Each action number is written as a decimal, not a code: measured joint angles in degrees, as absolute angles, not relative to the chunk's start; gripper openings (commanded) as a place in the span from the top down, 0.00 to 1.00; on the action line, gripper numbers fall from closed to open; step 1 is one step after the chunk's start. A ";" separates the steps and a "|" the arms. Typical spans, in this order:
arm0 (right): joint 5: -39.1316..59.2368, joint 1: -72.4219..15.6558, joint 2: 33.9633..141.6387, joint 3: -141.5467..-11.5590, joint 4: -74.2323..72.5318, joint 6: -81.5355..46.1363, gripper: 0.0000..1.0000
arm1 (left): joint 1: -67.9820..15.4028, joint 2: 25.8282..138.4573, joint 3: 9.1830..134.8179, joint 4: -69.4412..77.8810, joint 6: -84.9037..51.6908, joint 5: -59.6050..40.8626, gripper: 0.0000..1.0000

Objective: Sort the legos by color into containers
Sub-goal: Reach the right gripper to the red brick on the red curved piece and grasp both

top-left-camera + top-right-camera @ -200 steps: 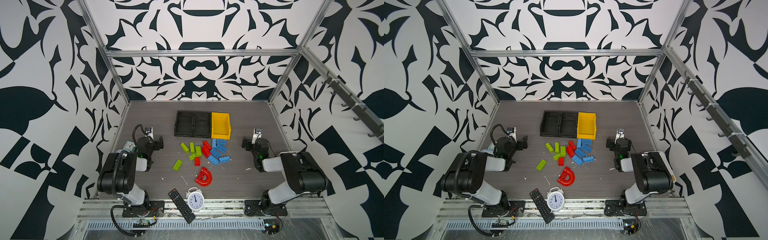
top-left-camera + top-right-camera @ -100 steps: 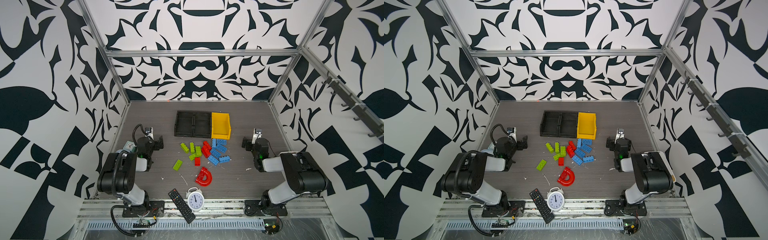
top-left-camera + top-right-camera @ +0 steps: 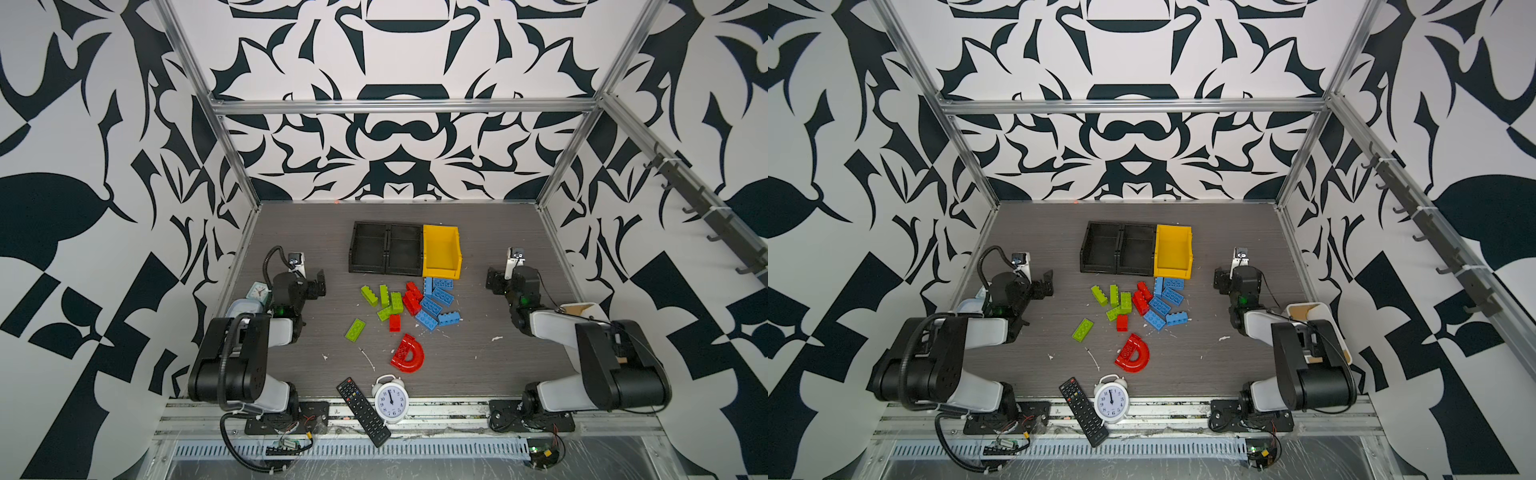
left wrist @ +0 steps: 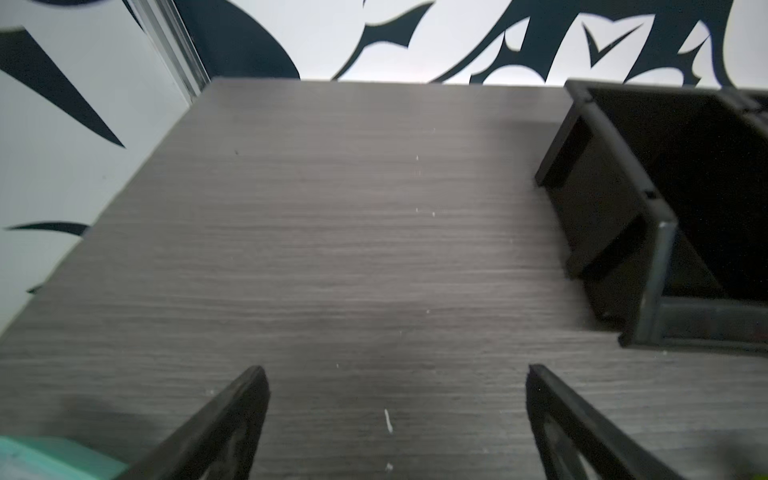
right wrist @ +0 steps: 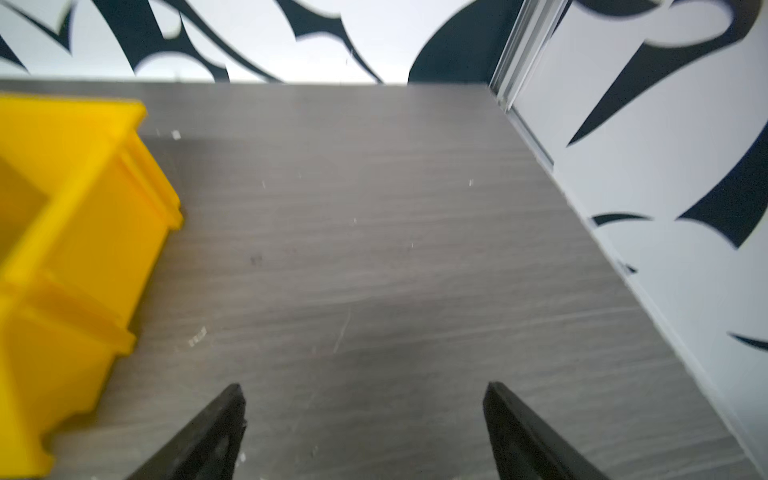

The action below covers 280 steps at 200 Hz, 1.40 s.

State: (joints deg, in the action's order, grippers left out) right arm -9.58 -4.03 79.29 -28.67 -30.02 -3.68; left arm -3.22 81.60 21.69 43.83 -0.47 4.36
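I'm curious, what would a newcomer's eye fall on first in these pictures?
Probably the bold black-and-white patterned walls enclosing the table. Next, the bright cluster of green, red and blue legos at mid-table, just in front of the yellow bin and two black bins. A red D-shaped arch lies apart, nearer the front edge.

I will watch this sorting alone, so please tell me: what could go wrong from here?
1. The red bricks lie against the green bricks and blue bricks; grasping one may drag a neighbour.
2. The arch lies near the clock and remote; a reach there might knock them.
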 measured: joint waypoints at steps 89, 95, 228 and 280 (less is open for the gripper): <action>2.57 -21.87 77.21 -46.11 10.70 -12.73 0.19 | -11.35 67.40 23.27 35.68 -14.20 -6.20 0.01; 2.46 -23.51 77.21 -46.24 12.40 -13.34 0.20 | -11.86 68.05 22.26 35.70 -15.27 -7.14 0.01; -2.35 -58.48 83.35 -50.70 26.76 -30.46 0.32 | -13.65 58.28 20.97 29.87 -20.80 -4.86 0.01; -1.26 -64.82 87.79 -54.63 25.06 -42.54 0.30 | -13.65 56.95 20.97 27.44 -20.23 -1.37 0.01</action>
State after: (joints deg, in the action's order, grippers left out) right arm -1.26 -64.82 87.79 -54.63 25.06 -42.54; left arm -13.65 56.95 20.97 27.44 -20.23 -1.37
